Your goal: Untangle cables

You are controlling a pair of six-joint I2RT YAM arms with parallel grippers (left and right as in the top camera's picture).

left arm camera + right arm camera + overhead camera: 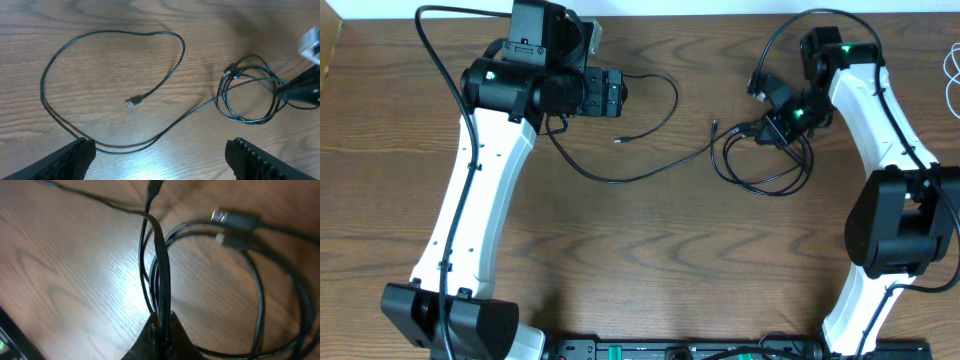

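Note:
A thin black cable (pixel 650 172) lies on the wooden table. One end forms a wide loop with a small plug (pixel 618 141) at its tip. The other end is coiled in small loops (pixel 765 172). My right gripper (pixel 772 128) is shut on a strand of the coil; the right wrist view shows the cable (pixel 161 255) pinched between the fingers (pixel 162 330), with a plug end (pixel 235 220) nearby. My left gripper (pixel 615 95) is open and empty, hovering over the wide loop (pixel 115 35); its fingers (pixel 160 167) are spread wide. A thin white cord (pixel 952 68) shows only at the far right edge.
The tabletop (pixel 650 270) is brown wood. A dark bar with connectors (pixel 680 350) runs along the front edge between the arm bases. The right arm's own thicker black cable (pixel 775 40) arcs above the coil.

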